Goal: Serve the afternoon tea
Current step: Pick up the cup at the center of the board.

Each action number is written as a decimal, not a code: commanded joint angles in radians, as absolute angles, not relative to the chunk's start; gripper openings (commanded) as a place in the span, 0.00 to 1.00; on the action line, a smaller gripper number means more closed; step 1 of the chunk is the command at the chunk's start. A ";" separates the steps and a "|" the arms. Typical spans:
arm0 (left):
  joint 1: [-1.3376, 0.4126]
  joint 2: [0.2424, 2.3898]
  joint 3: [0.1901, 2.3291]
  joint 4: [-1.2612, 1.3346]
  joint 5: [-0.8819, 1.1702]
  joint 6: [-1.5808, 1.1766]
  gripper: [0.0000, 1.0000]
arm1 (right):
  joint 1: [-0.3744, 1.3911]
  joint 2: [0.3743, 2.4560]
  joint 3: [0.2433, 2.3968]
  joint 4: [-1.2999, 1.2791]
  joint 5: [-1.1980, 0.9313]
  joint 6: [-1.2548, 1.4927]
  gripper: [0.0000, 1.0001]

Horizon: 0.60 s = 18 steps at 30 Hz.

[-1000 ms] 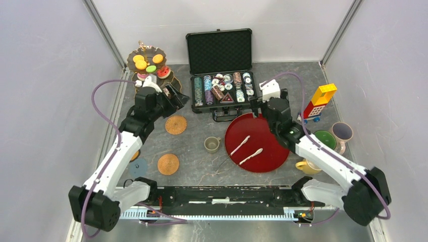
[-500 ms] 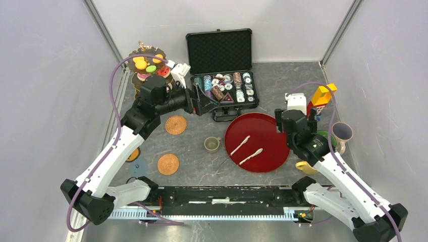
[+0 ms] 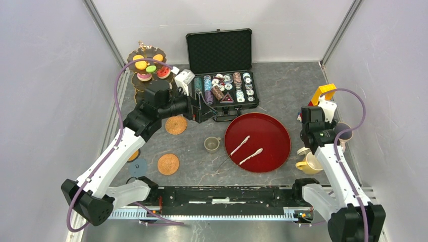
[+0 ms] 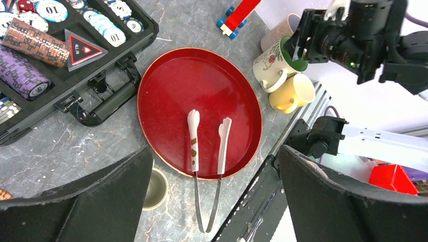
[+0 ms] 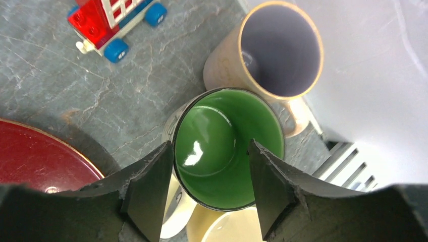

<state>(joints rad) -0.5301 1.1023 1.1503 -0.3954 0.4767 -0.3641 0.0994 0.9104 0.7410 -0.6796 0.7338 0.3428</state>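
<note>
Green-lined mug (image 5: 227,146), 3 o'clock of red tray (image 3: 267,131): right tool (image 5: 208,147) swung over, jaws narrowing astride rim; grip unconfirmed. Left tool (image 4: 214,151) spread, empty. Likely mug pickup starting.

yellow mug (image 5: 228,230) cropped at bottom edge, tiered stand (image 3: 149,52), lower tiers seemingly behind left arm

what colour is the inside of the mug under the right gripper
Glossy green; the mug shows best in the right wrist view.
</note>
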 commanded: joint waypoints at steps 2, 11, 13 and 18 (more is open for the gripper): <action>-0.534 1.094 1.146 -0.374 0.511 -0.322 1.00 | 0.066 0.957 0.687 -0.602 0.682 0.469 0.62; -0.534 1.095 1.149 -0.380 0.526 -0.321 1.00 | 0.055 1.007 0.577 -0.458 0.690 0.538 0.44; -0.534 1.096 1.150 -0.382 0.527 -0.321 1.00 | 0.055 1.007 0.559 -0.429 0.697 0.546 0.38; -0.534 1.095 1.149 -0.382 0.529 -0.319 1.00 | 0.055 1.005 0.525 -0.368 0.721 0.540 0.25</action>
